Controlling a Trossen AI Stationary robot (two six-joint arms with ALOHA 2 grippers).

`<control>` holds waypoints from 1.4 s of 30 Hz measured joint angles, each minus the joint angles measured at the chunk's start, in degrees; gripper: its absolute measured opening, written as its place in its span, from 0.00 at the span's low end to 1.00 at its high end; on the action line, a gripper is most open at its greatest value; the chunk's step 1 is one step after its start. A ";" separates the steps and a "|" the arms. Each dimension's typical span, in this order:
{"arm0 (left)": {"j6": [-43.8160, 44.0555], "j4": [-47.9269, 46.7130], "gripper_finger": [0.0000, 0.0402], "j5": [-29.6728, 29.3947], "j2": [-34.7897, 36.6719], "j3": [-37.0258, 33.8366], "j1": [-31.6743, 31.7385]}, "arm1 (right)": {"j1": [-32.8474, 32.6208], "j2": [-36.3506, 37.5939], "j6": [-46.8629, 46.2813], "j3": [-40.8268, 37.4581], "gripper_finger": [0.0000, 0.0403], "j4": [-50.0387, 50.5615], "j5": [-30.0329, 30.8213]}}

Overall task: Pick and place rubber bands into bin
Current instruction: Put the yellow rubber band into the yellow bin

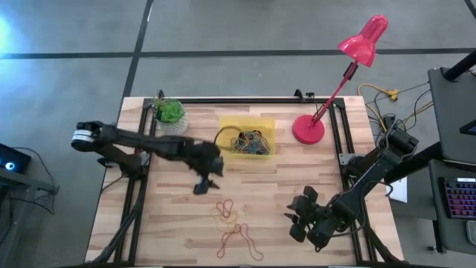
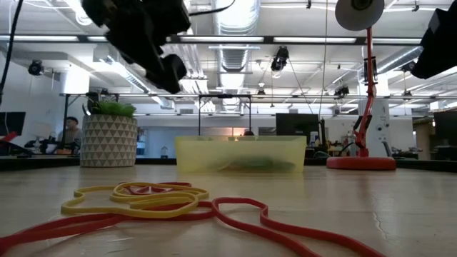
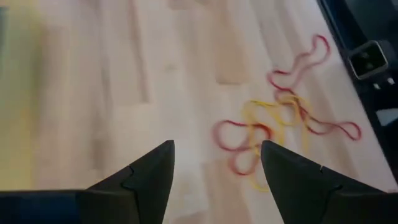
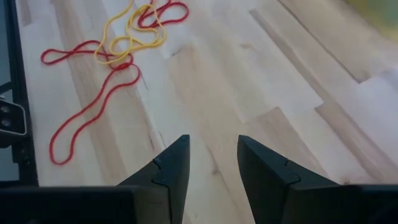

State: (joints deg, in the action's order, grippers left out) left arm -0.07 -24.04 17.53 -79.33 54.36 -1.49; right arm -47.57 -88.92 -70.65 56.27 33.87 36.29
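Red and yellow rubber bands lie loose on the wooden table near its near edge; they also show in the low view, the left wrist view and the right wrist view. More bands sit inside the translucent yellow bin, toward the far edge. My left gripper hovers open above the table between bin and loose bands, holding nothing. My right gripper waits open near the table's right near corner, right of the bands.
A white patterned plant pot stands left of the bin, a red desk lamp to its right. A dark cable loop lies at the bin's left side. Bare wood lies between the bin and the loose bands.
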 joint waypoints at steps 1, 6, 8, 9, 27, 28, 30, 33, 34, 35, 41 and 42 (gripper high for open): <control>1.28 0.47 0.56 -0.95 0.08 -0.43 -1.77 | 0.02 0.00 0.32 -0.02 0.30 -0.02 0.32; 6.29 1.99 0.56 -6.95 -1.01 -1.15 -9.95 | 0.22 0.00 1.78 -0.16 0.30 -0.07 1.42; 8.27 2.53 0.56 -10.11 -2.28 -1.25 -12.66 | 0.29 0.00 2.38 -0.26 0.30 -0.02 1.42; 9.27 3.36 0.56 -11.47 -3.04 -1.25 -13.64 | 0.35 0.00 2.58 -0.28 0.30 -0.09 1.44; 28.28 10.98 0.52 -21.11 -21.23 3.87 -21.66 | 0.34 0.00 5.33 -0.46 0.30 0.34 0.73; 28.14 11.01 0.50 -21.16 -21.71 4.30 -22.10 | 0.35 0.00 5.35 -0.47 0.30 0.37 0.74; 26.97 10.99 0.47 -22.17 -22.11 4.61 -23.13 | 0.33 0.00 5.35 -0.61 0.30 0.45 0.72; 25.23 10.99 0.43 -24.94 -22.18 4.56 -24.48 | 0.33 0.00 5.25 -1.04 0.30 0.38 0.70; 25.20 10.68 0.42 -25.92 -22.12 4.45 -24.70 | 0.33 0.00 5.03 -1.21 0.30 0.42 0.68; 25.19 9.80 0.41 -26.67 -22.09 4.43 -24.84 | 0.33 0.00 4.83 -1.39 0.30 0.33 0.68; 25.15 7.08 0.37 -27.10 -22.26 3.93 -24.74 | 0.33 0.00 3.32 -2.40 0.30 0.24 0.72; 25.15 6.96 0.37 -27.08 -22.27 3.80 -24.77 | 0.33 0.00 3.30 -2.42 0.30 0.22 0.74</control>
State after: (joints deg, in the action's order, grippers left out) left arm 25.08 -17.07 -9.54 -101.60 58.15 -26.26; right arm -47.24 -88.92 -67.35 53.85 34.09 37.03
